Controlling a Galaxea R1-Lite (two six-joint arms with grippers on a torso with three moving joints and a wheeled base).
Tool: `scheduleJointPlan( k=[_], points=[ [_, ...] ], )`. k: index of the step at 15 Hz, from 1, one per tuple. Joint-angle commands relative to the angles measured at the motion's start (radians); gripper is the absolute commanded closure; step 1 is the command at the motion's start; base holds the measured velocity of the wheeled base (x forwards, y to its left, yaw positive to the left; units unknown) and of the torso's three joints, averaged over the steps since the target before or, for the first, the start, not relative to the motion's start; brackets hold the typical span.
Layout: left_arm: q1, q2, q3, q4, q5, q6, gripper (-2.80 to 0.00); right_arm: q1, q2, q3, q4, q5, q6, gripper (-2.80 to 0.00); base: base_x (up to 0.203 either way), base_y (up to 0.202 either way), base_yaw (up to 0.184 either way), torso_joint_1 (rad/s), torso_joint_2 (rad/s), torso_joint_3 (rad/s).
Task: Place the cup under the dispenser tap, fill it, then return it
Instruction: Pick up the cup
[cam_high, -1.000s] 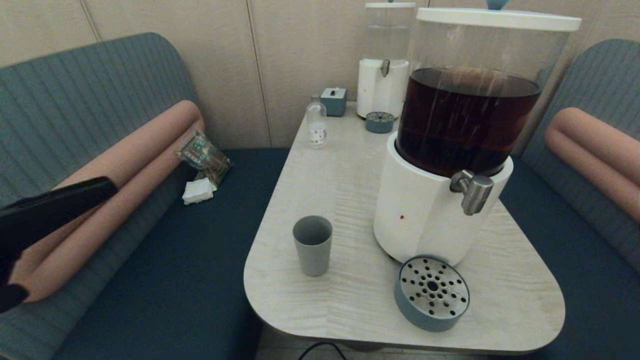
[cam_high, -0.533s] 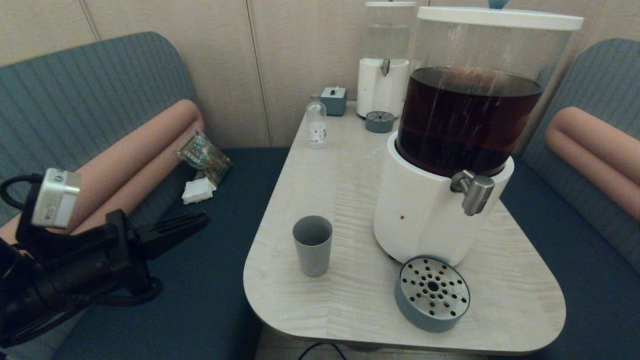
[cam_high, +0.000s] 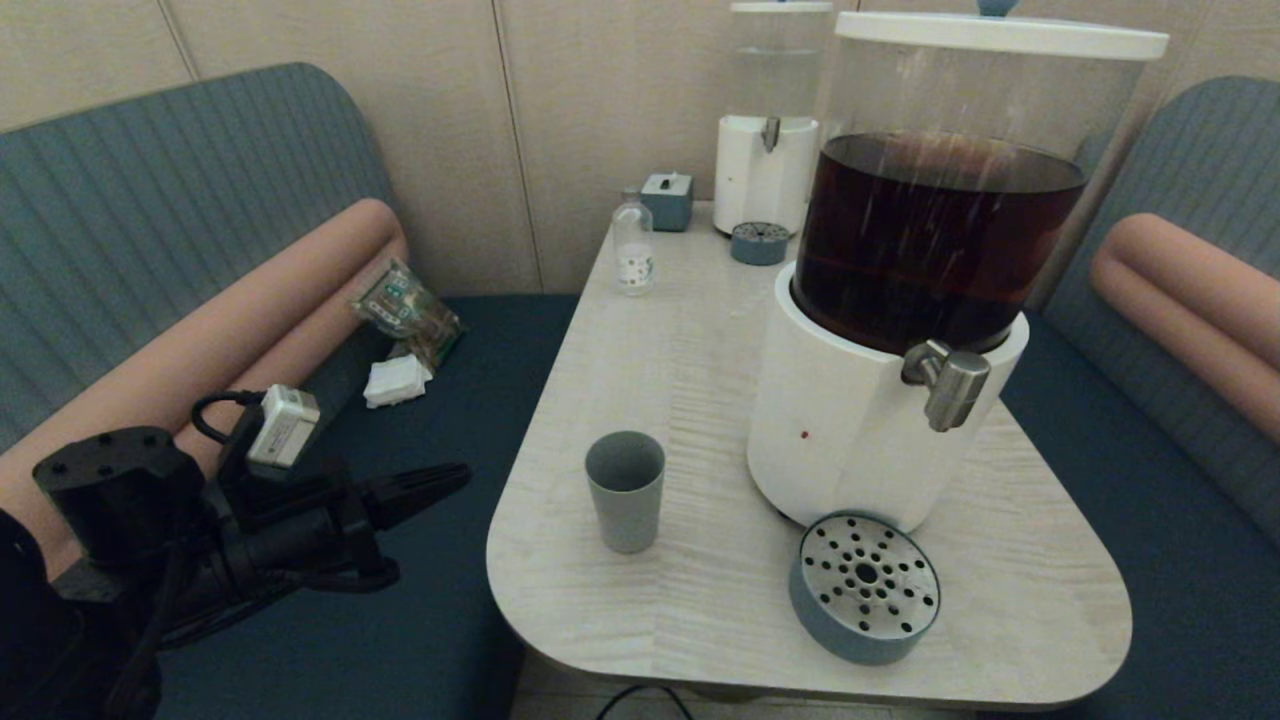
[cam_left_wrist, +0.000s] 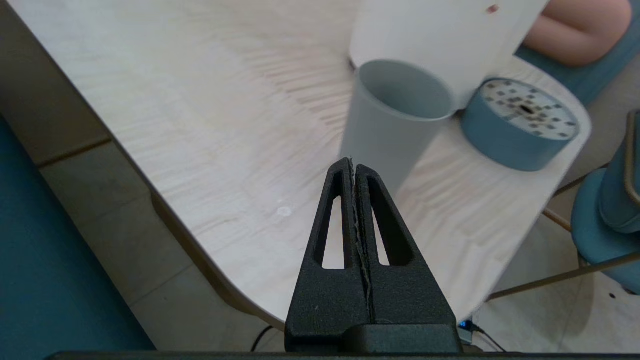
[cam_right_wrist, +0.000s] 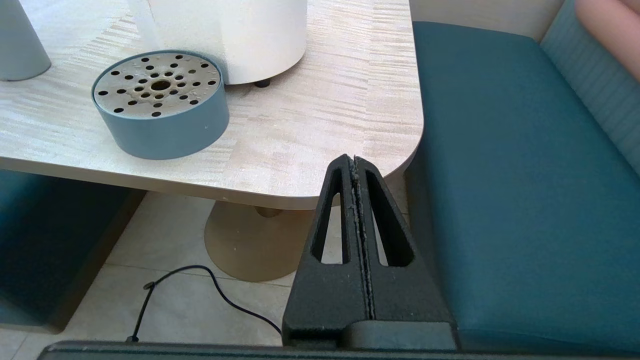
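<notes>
The grey-blue cup (cam_high: 625, 490) stands upright and empty on the pale wooden table (cam_high: 700, 620), left of the big dispenser (cam_high: 880, 420) with dark brown liquid. Its steel tap (cam_high: 950, 385) juts out front-right, above a round blue drip tray (cam_high: 864, 586). My left gripper (cam_high: 455, 474) hovers over the bench seat left of the table, shut and empty, pointing at the cup (cam_left_wrist: 390, 125); in its wrist view the tips (cam_left_wrist: 353, 162) sit just short of it. My right gripper (cam_right_wrist: 353, 160) is shut, parked low off the table's near right corner.
At the table's far end stand a narrower clear-liquid dispenser (cam_high: 768, 150), a small drip tray (cam_high: 759, 243), a small clear bottle (cam_high: 633, 245) and a grey box (cam_high: 668, 200). Teal benches with pink bolsters flank the table. A snack packet (cam_high: 405, 310) and napkin lie on the left bench.
My left arm has swung in from the far left, down and toward the table, its gripper tip now much nearer the cup. The cup and dispenser have not moved.
</notes>
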Motion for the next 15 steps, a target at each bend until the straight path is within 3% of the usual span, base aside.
scheduleJointPlan(
  k=[1, 10, 13, 14, 15],
  points=[
    [0.000, 0.068, -0.031, -0.009, -0.006, 0.000, 0.00, 0.001, -0.002, 0.000, 0.000, 0.000, -0.001, 0.00, 0.000, 0.000, 0.000, 0.000, 0.00, 0.000],
    [-0.063, 0.174, -0.180, -0.009, -0.004, -0.009, 0.00, 0.000, -0.002, 0.000, 0.000, 0.000, -0.001, 0.00, 0.000, 0.000, 0.000, 0.000, 0.00, 0.000],
    [-0.067, 0.202, -0.174, -0.009, -0.008, 0.006, 0.00, 0.001, -0.002, 0.000, 0.000, 0.001, -0.001, 0.00, 0.000, 0.000, 0.000, 0.000, 0.00, 0.000],
    [-0.067, 0.197, -0.168, -0.009, -0.013, 0.004, -2.80, 0.001, -0.002, 0.000, 0.000, 0.000, -0.001, 0.00, 0.000, 0.000, 0.000, 0.000, 0.00, 0.000],
    [-0.067, 0.194, -0.149, -0.009, -0.033, 0.007, -2.80, 0.001, -0.002, 0.000, 0.000, 0.000, -0.001, 0.00, 0.000, 0.000, 0.000, 0.000, 0.00, 0.000]
  ],
)
